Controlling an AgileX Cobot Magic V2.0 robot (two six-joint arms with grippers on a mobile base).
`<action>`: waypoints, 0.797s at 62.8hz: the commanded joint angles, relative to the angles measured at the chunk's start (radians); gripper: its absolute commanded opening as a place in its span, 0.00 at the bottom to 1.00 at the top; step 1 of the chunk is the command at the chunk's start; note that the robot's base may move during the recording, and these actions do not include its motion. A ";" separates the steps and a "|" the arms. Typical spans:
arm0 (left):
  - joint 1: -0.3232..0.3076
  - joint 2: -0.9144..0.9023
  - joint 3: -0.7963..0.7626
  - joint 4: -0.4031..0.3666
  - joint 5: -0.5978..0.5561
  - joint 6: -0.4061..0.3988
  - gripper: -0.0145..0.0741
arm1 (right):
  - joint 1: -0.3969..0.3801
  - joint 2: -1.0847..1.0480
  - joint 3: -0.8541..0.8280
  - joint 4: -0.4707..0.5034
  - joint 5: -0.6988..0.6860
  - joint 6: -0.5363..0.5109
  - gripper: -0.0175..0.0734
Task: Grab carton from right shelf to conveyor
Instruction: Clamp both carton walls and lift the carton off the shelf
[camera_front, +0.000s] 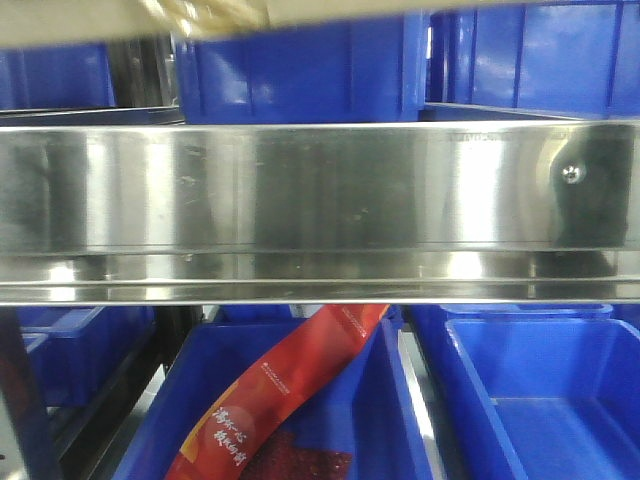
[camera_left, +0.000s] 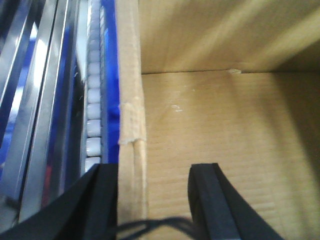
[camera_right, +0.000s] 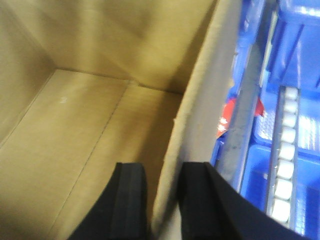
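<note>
The right hand (camera_right: 164, 172) pinches 1 carton (camera_right: 90, 115) wall; the left hand (camera_left: 156, 172) straddles the other, slack. Even grips would keep it level.

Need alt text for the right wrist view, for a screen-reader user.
The right gripper pinches the side wall of an open, empty carton, one black finger inside and one outside. Past the wall lie blue bins, a strip of white rollers and a red packet.
</note>
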 joint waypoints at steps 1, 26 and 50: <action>-0.016 -0.071 0.017 0.033 0.029 0.035 0.14 | 0.005 -0.083 0.058 -0.056 -0.039 -0.025 0.12; -0.190 -0.319 0.239 0.034 0.029 -0.004 0.14 | 0.094 -0.406 0.487 -0.036 -0.039 -0.025 0.12; -0.223 -0.397 0.414 0.009 0.029 -0.025 0.14 | 0.096 -0.442 0.568 0.008 -0.226 -0.025 0.12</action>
